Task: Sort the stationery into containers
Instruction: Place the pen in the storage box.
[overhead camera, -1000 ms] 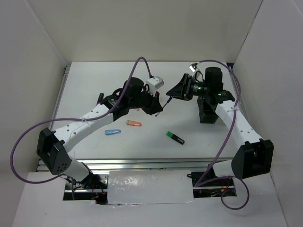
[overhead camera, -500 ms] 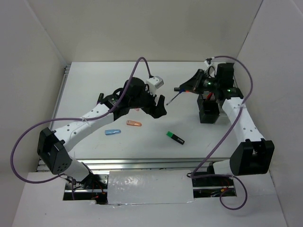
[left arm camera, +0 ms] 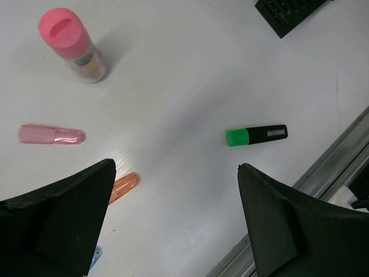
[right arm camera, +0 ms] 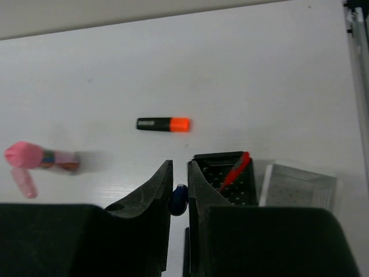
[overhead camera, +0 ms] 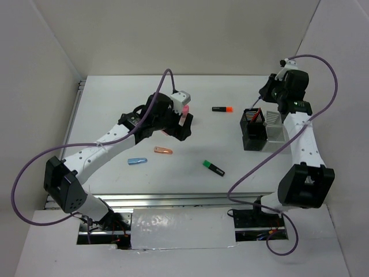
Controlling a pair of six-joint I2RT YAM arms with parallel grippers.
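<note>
My right gripper is shut on a dark blue pen, whose end shows between the fingers. It hangs beside the far-left edge of the black mesh cup, which has a red pen in it. The white tray stands right of the cup. My left gripper is open and empty above the table. Below it lie a green highlighter, an orange cap, a pink cap and a pink-capped cylinder.
An orange highlighter lies left of the cup. A blue cap rests at the mid-left, with the orange cap and green highlighter towards the front. White walls close in three sides.
The left gripper opened and let go of the blue pen. The right gripper shut on the pen and carried it back to the right, up to the mesh cup.
</note>
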